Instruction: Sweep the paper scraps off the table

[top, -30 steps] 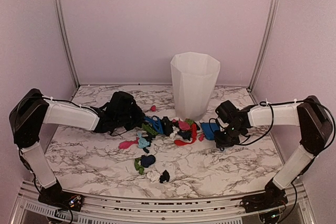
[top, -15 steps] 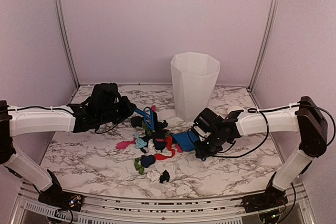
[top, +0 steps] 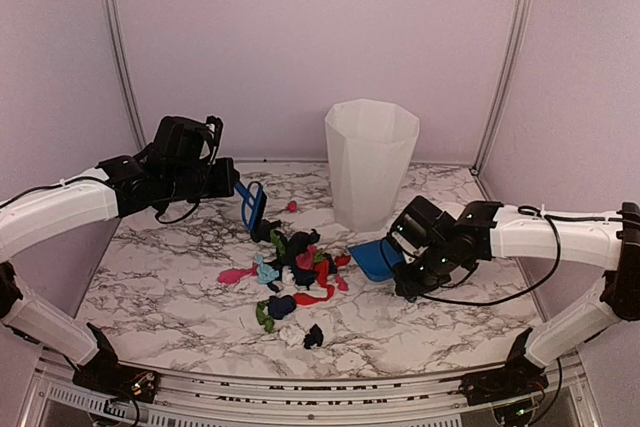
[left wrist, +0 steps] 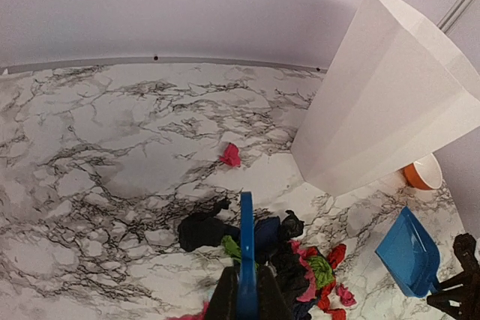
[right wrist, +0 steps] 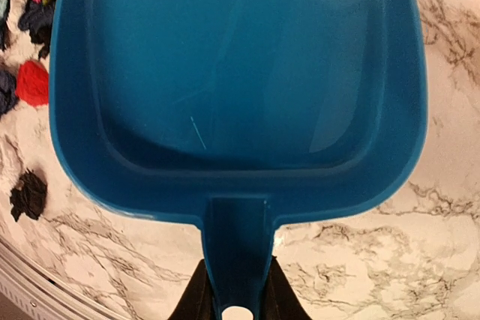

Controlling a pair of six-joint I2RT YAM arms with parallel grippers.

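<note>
My left gripper [top: 226, 187] is clamped fully on the handle of a flat blue plastic brush [top: 253, 205]. My right gripper [top: 408, 250] is pinched tight round the stem of a wide blue plastic dustpan [top: 371, 259], whose tray looks bare from my right wrist.

The small crumpled paper scraps [top: 298, 269], in black, red, pink, green and light blue, lie heaped mid-way across the white marble-patterned table [top: 165, 287], between my two tools. The brush sits at the heap's far-left end and the pan's open mouth faces it from the right. So the stroke I judge next runs from my left arm toward my right, along the heap's long axis.

From my left wrist the brush [left wrist: 246, 249] hangs edge-on over the black bits. One pink scrap [left wrist: 230, 155] lies apart behind it, near the tall white faceted bin [top: 370, 162], and needs its own pass. A few dark pieces sit toward the near edge, off that line. There is open marble to the left, and the bin crowds the far right
</note>
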